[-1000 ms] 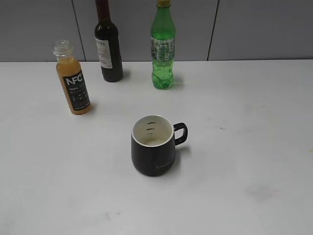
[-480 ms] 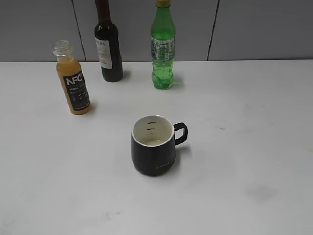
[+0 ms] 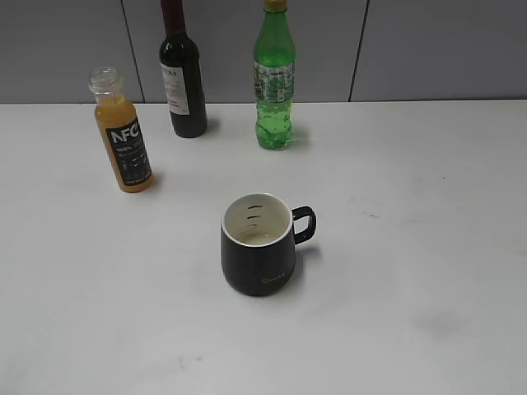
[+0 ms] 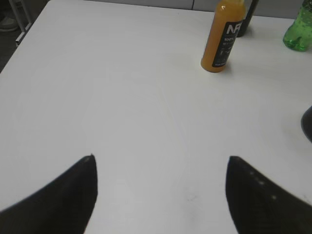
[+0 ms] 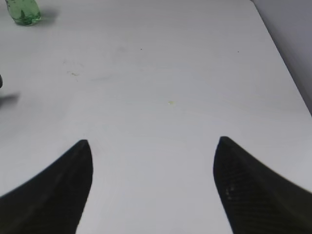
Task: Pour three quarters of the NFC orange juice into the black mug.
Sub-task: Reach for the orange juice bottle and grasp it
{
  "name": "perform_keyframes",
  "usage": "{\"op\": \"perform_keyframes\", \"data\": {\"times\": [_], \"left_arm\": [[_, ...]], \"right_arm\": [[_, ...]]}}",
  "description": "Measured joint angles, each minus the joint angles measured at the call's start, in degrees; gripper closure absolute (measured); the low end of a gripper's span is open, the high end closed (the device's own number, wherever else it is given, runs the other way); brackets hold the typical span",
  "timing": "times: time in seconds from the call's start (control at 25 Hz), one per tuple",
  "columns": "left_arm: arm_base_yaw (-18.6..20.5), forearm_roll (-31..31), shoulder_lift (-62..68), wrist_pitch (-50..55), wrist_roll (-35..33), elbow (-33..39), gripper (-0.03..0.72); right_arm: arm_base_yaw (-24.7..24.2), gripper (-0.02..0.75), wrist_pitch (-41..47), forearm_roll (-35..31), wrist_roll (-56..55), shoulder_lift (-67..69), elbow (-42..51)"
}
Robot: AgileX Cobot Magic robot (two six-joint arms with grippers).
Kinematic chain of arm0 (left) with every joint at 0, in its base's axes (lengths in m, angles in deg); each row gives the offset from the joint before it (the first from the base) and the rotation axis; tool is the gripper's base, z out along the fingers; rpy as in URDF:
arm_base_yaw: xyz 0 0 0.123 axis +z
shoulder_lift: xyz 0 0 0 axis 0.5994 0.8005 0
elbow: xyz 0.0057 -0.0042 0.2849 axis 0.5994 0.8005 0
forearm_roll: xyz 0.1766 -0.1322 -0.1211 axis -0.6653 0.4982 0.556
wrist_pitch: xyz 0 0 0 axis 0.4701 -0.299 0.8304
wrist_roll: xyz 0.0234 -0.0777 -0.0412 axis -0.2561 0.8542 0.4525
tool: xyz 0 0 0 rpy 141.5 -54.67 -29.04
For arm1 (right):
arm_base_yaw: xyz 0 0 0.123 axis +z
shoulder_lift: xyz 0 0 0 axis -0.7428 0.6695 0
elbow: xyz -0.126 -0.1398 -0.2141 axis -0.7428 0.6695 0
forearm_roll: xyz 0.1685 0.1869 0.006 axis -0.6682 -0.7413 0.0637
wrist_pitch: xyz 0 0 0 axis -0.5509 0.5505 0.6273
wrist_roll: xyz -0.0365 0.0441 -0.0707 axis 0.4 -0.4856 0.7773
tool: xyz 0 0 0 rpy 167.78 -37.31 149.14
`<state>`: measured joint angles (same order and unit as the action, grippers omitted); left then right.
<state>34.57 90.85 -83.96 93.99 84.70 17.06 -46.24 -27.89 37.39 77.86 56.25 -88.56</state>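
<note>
From the exterior view I see the white desk (image 3: pixel 428 247) with no arm anywhere over it, so that camera tells me nothing about my grippers. Toward the back left corner the NFC orange juice (image 3: pixel 122 136) stands upright with its neck open, near the back edge and well apart from the left edge. Just right of it and a little further back is the dark wine bottle (image 3: pixel 183 78), and right again, about midway along the back edge, the green soda bottle (image 3: pixel 274 82), both upright. The black mug (image 3: pixel 258 245) sits alone near the middle of the desk, closer to the front edge than the bottles are, its handle pointing right and its white inside showing a few dark marks. My left wrist view shows what the exterior one cannot: the left gripper (image 4: pixel 161 192) hovers over bare desk near the left edge, its fingers (image 4: pixel 63 195) spread wide with nothing between them. The juice bottle (image 4: pixel 222 36) stands well ahead of them, and only a sliver of the mug's dark side (image 4: pixel 307 124) shows at the right border. The right wrist view shows the right gripper (image 5: pixel 153 185) above the right half of the desk, its fingers (image 5: pixel 248 190) also spread wide and holding nothing. Only the base of the soda bottle (image 5: pixel 23 11) is visible there at the top left, and the juice does not appear.
</note>
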Motion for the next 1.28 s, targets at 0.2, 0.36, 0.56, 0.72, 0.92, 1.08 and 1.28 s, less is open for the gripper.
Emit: {"op": "perform_keyframes", "data": {"times": [0.2, 0.36, 0.56, 0.72, 0.92, 1.08, 1.28], "left_arm": [[0.00, 0.00, 0.00, -0.47, 0.00, -0.12, 0.046], [0.00, 0.00, 0.00, -8.47, 0.00, -0.86, 0.046], [0.00, -2.19, 7.46, -21.43, -0.42, -0.67, 0.046], [-0.28, -2.59, 17.68, -38.03, -2.61, 1.83, 0.046], [-1.95, -2.13, 31.99, -65.06, -3.03, 8.47, 0.049], [-3.44, -2.03, 45.43, -78.79, -2.59, 10.63, 0.053], [-7.96, -1.97, 62.87, -96.66, -1.95, 10.77, 0.062]], "right_arm": [[0.00, 0.154, 0.00, 0.00, 0.00, 0.00, 0.00], [0.00, 0.154, 0.00, 0.00, 0.00, 0.00, 0.00], [0.00, 0.154, 0.00, 0.00, 0.00, 0.00, 0.00], [-0.02, 0.154, 0.00, 0.00, 0.00, 0.00, 0.00], [-0.02, 0.154, 0.00, 0.00, 0.00, 0.00, 0.00], [-0.02, 0.154, 0.00, 0.00, 0.00, 0.00, 0.00], [-0.02, 0.154, 0.00, 0.00, 0.00, 0.00, 0.00]]}}
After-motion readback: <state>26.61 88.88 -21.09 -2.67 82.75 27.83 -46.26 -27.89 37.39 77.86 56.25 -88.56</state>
